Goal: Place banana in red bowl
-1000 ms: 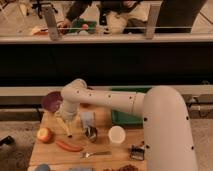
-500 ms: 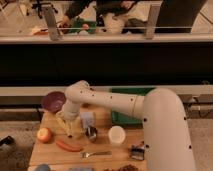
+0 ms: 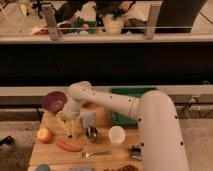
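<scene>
Camera view shows the end effector (image 3: 73, 120) lowered to the tabletop (image 3: 107, 150) right at the banana (image 3: 65, 126), which lies pale and lengthwise just beneath and to its left; whether it has closed on the fruit I cannot tell. Up and to its right, the red bowl (image 3: 89, 104) is mostly hidden behind the arm, with only an orange-red sliver showing. A purple bowl (image 3: 54, 100) sits up and to its left, an apple (image 3: 45, 134) lower left, a carrot (image 3: 69, 146) below, a metal cup (image 3: 91, 132) just to its right, a white cup (image 3: 117, 135) farther right, and a green tray (image 3: 131, 102) beyond.
</scene>
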`<state>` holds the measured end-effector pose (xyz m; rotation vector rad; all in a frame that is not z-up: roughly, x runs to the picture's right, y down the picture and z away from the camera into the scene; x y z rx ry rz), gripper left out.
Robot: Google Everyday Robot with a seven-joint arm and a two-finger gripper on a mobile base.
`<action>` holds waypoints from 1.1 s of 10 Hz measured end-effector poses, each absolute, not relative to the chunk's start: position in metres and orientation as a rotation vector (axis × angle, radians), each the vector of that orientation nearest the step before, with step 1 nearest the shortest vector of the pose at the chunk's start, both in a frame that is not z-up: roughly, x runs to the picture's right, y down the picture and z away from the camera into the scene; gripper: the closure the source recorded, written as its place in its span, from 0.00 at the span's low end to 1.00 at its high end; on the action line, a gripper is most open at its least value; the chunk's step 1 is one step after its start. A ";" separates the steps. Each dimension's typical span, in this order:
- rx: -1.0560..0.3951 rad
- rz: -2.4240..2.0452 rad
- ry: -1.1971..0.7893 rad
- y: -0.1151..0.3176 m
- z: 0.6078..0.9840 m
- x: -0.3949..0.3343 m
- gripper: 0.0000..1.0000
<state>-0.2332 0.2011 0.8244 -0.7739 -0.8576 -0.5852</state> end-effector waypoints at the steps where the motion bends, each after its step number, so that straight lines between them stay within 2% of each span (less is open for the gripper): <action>1: -0.808 -0.572 -0.868 0.202 0.827 -0.233 0.20; 3: -0.850 -0.545 -0.912 0.205 0.831 -0.233 0.22; 4: -0.860 -0.532 -0.930 0.206 0.833 -0.231 0.29; 5: -0.860 -0.532 -0.930 0.205 0.833 -0.231 0.32; 6: -0.855 -0.550 -0.894 0.205 0.830 -0.232 0.57; 7: -0.846 -0.555 -0.879 0.202 0.829 -0.232 0.69; 8: -0.839 -0.560 -0.868 0.200 0.827 -0.232 0.77; 9: -0.823 -0.572 -0.850 0.196 0.823 -0.231 0.89; 11: -0.792 -0.597 -0.817 0.186 0.812 -0.231 1.00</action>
